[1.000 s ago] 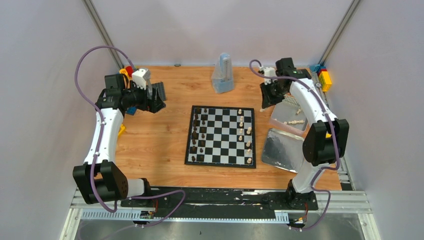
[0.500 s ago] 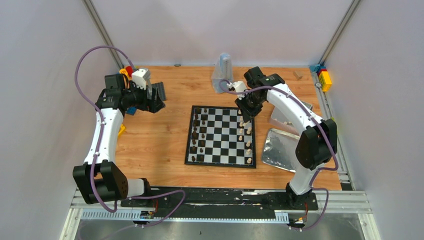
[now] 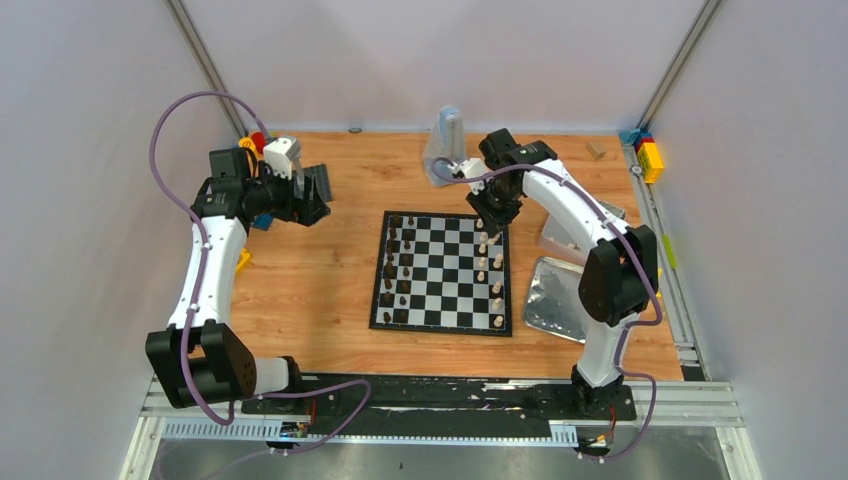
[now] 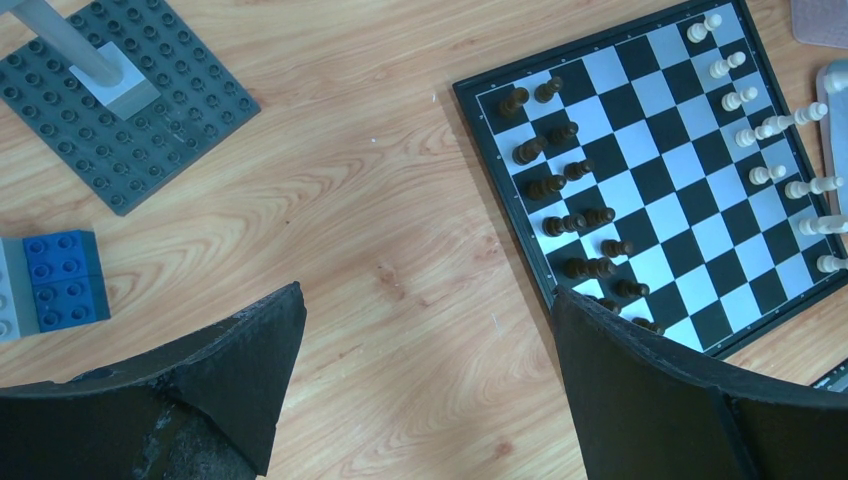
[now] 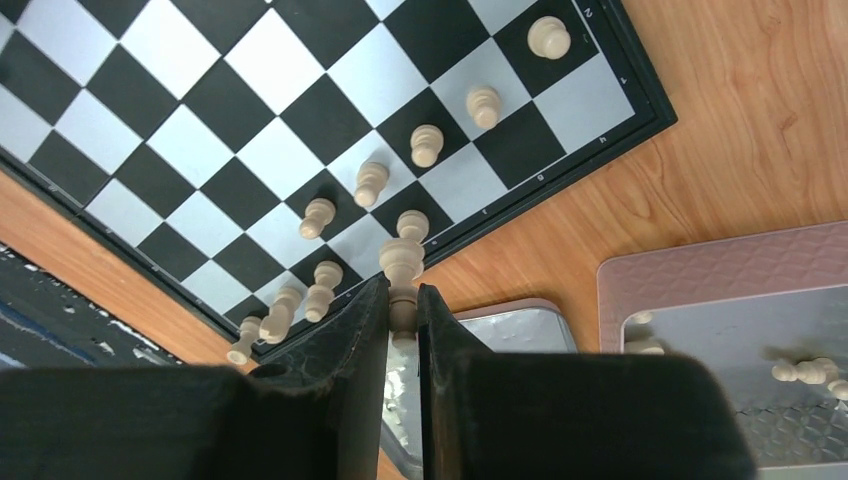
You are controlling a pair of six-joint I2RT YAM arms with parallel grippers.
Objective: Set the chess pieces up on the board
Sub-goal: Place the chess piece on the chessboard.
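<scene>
cream piece, top hidden, pinched by right gripper

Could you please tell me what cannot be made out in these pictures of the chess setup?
- Right wrist view: the upper part of the cream piece is hidden between the fingers of the right gripper.
- Top view: the right gripper covers the far right corner of the board; piece types are too small to tell.
- Left wrist view: a finger of the left gripper partly hides some dark pieces.

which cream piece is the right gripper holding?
The cream piece pinched between the right gripper's fingers, over the board's edge; the others stand on squares or lie in the tray.
</scene>
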